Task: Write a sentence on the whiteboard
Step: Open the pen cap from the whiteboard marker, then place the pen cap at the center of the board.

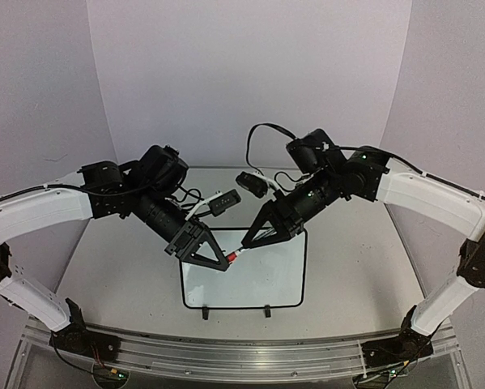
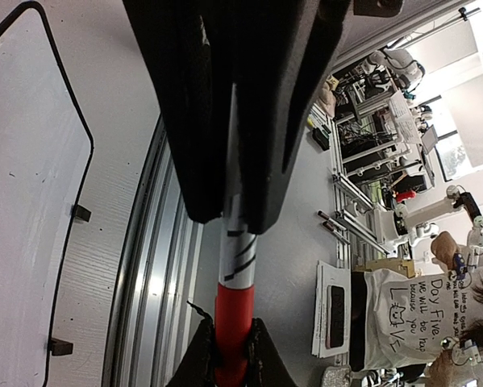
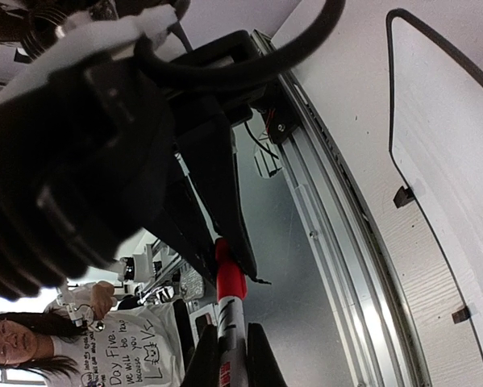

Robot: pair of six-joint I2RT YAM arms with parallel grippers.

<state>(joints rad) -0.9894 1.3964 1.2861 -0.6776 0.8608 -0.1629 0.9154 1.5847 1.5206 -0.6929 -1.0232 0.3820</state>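
The whiteboard (image 1: pixel 266 284) lies flat on the table, its two black clips on the near edge. Its surface looks blank; no sentence shows on it. It also shows in the left wrist view (image 2: pixel 23 201) and the right wrist view (image 3: pixel 459 145). Both grippers meet just above it near the middle of its far edge, on one marker (image 1: pixel 237 255). My left gripper (image 1: pixel 223 260) (image 2: pixel 231 347) is shut on the marker's red cap (image 2: pixel 235 314). My right gripper (image 1: pixel 248 240) (image 3: pixel 231 355) is shut on the white barrel (image 3: pixel 229 330). The marker's tip is hidden.
An aluminium rail (image 1: pixel 226 356) runs along the table's near edge. Two black camera modules with cables (image 1: pixel 226 200) hang behind the grippers. A person in a white printed T-shirt (image 3: pixel 136 347) stands beyond the table's edge.
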